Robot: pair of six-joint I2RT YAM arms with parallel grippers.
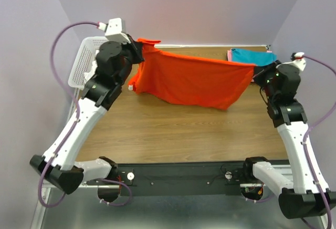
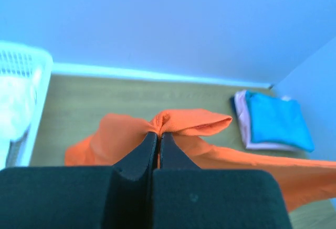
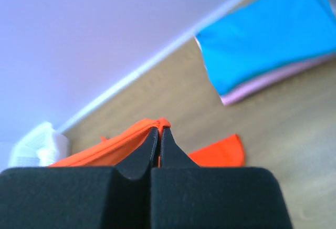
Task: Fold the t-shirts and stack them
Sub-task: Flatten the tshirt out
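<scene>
Above the desk (image 1: 168, 129), an orange-red t-shirt (image 1: 194, 79) sags between left fingers (image 2: 137, 158) and right fingers (image 3: 140, 158), both clamped on it, hem possibly touching.

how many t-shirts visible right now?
3. The orange t-shirt hangs stretched between the left gripper and right gripper. The teal t-shirt lies folded on the pink t-shirt at the table's far right corner. Something white in the basket may be another.

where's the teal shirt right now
In the top view the teal t-shirt lies folded at the far right corner of the table, on top of the pink t-shirt, just beyond the right gripper.
</scene>
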